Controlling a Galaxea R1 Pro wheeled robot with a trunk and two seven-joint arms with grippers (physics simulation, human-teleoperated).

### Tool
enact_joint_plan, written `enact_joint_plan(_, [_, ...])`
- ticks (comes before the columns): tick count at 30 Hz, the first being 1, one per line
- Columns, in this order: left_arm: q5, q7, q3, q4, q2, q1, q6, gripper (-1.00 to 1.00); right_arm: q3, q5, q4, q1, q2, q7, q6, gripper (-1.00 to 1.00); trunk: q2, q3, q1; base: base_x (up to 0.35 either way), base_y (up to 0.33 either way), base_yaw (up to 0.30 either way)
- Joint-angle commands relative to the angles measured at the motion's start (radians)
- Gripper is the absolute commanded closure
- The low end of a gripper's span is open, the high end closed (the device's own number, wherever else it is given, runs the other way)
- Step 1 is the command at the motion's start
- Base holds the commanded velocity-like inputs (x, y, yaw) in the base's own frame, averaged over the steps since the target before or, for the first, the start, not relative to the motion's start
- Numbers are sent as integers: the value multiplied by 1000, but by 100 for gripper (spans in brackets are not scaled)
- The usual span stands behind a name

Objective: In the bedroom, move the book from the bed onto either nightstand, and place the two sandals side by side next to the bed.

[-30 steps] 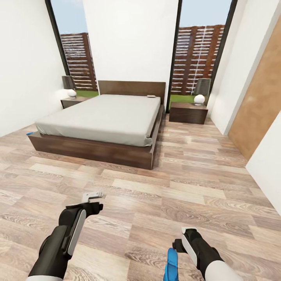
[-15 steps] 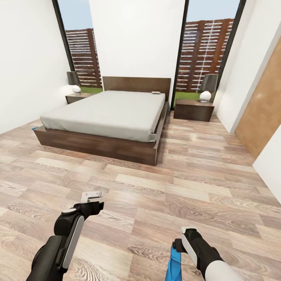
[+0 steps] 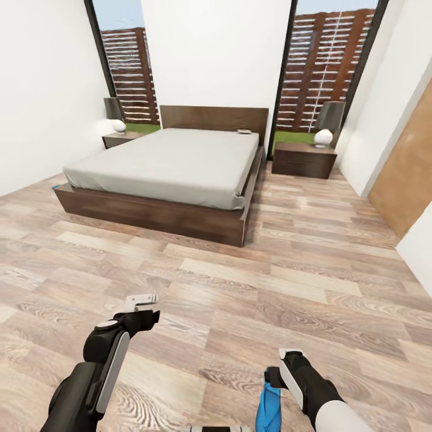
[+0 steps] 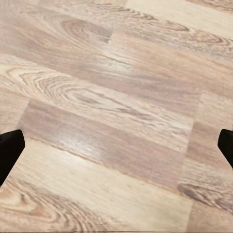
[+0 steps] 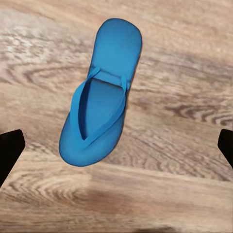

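Note:
The bed (image 3: 174, 162) stands across the room ahead, with the small book (image 3: 244, 131) near its headboard on the right side. A nightstand (image 3: 303, 161) is right of the bed and another nightstand (image 3: 118, 140) is left of it. One blue sandal (image 3: 268, 408) lies on the floor under my right gripper (image 3: 277, 384). In the right wrist view the sandal (image 5: 99, 107) sits between the dark fingertips (image 5: 9, 150). A speck of blue, the other sandal (image 3: 55, 187), shows at the bed's left foot corner. My left gripper (image 3: 141, 303) is open over bare floor (image 4: 116, 121).
A white-globe lamp (image 3: 324, 137) stands on the right nightstand, and another lamp (image 3: 119, 125) on the left one. A brown door (image 3: 408, 180) lines the right wall. Wood-plank floor (image 3: 288, 270) stretches between me and the bed.
The whole view has shifted, with the bed now higher and a little further right, so the camera moved. Both arms keep their pose, and the sandal has stayed under the right gripper.

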Motion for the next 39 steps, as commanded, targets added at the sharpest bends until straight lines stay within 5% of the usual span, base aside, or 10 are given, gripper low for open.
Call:
enact_joint_plan(1, [6,7,0,0,0,-1,4,-100,3,-10,-2,0,0,-5,4,-100,-1,-5,0,0,0,185])
enact_joint_plan(23, [6,7,-1,3,-1,-1,4,-100,3,-9,-2,0,0,30,-2,-100,-6,-94,10,0,0,54])
enact_joint_plan(31, [6,7,-2,3,-1,-1,4,-100,3,-8,-3,0,0,64,-4,-100,-6,-94,10,0,0,0])
enact_joint_plan(39, [6,7,-2,3,-1,-1,4,-100,3,-8,-3,0,0,67,-5,-100,-8,-124,14,0,0,0])
